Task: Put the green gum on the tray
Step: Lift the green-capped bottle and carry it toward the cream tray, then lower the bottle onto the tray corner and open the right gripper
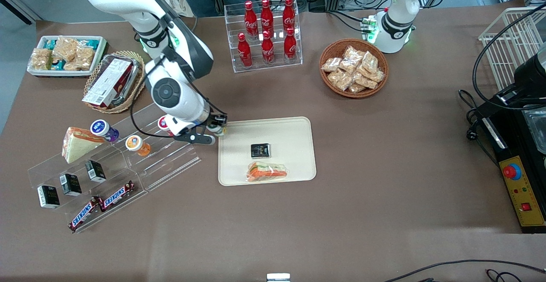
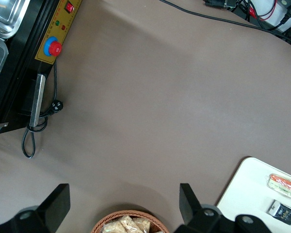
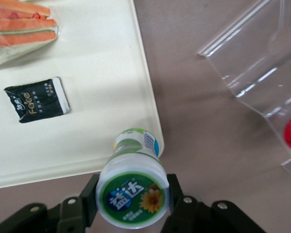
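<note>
Green gum (image 3: 131,194): you see your claw (image 3: 131,198) clamped on its lid, above the tray's (image 1: 294,128) corner nearest the working arm.

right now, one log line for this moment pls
phase: carry | gripper: shut on green gum, over tray corner | on tray: black packet, sandwich | gum not released

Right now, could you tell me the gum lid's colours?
White rim, green label with orange flower; the green gum shows best in the right wrist view.

Right arm stretched low, gripper (image 1: 218,129) pointing down, jaws clamped on green gum (image 3: 131,193)
</note>
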